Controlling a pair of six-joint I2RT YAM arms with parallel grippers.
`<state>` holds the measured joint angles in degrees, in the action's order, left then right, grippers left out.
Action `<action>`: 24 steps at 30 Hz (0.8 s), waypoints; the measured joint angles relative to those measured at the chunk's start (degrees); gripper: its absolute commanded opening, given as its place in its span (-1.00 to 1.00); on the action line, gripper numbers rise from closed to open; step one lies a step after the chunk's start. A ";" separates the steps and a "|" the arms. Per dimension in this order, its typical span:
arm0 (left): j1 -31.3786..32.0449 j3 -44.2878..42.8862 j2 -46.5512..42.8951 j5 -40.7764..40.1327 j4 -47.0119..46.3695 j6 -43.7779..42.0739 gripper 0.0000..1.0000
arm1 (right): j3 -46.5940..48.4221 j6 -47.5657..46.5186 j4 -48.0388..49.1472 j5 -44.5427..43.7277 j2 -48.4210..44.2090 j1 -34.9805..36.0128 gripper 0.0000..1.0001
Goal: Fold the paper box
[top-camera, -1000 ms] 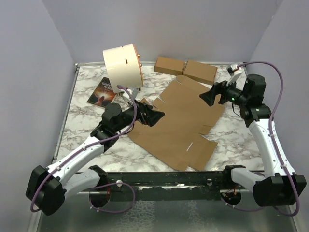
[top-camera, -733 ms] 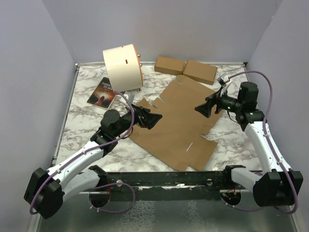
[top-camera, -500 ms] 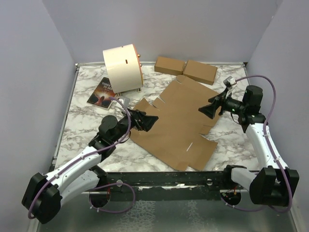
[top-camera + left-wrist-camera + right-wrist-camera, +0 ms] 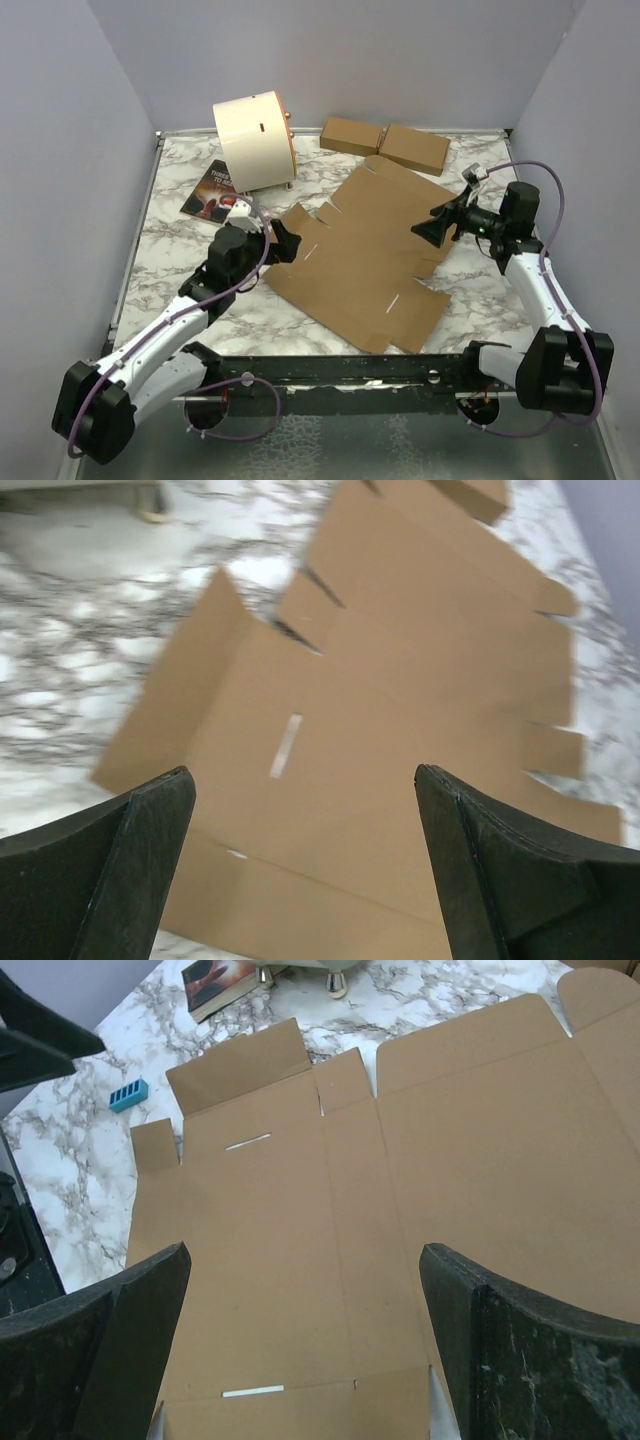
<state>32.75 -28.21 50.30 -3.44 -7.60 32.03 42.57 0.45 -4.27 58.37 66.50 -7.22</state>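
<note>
The paper box lies unfolded and flat on the marble table, its flaps spread out; it also fills the left wrist view and the right wrist view. My left gripper hovers at the box's left flap, open, with only cardboard showing between its fingers. My right gripper hangs over the box's right side, pointing left. It is open too and holds nothing.
A cream drum stands at the back left with a book beside it. Two small closed brown boxes sit along the back edge. A small blue object lies left of the cardboard. Walls enclose three sides.
My left gripper has drawn back leftward from over the cardboard to its left flap. The right gripper has dropped lower over the box's right side. The box has not moved.
</note>
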 measured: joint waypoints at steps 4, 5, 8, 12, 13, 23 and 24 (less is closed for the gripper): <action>-11.08 -0.72 5.07 4.79 0.24 -2.29 0.80 | 0.00 0.20 0.48 0.00 0.20 0.00 0.99; -14.03 -0.66 6.56 6.45 -0.28 -2.49 0.79 | 0.00 0.17 0.55 0.00 0.20 -0.02 0.99; -21.14 -0.61 12.46 11.82 -2.75 -2.93 0.70 | 0.00 0.15 0.79 0.00 0.22 -0.02 0.98; -22.86 -1.88 20.61 17.79 -4.76 -3.93 0.68 | 0.00 0.13 0.92 -0.04 1.14 -0.02 0.99; -22.95 -2.14 22.05 18.91 -5.16 -4.20 0.67 | 0.00 0.11 0.92 -0.04 1.62 -0.02 0.99; -23.02 -6.84 33.73 22.12 -7.48 -9.70 0.44 | 0.76 -1.25 0.50 -0.07 7.21 -0.02 0.98; -23.02 -7.41 34.88 22.14 -7.58 -10.36 0.41 | 1.01 -1.53 0.17 -0.09 7.54 -0.02 0.98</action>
<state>9.74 -35.62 85.19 18.70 -15.18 21.67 43.57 -1.08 -4.10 58.28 74.04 -7.25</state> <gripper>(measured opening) 0.743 0.993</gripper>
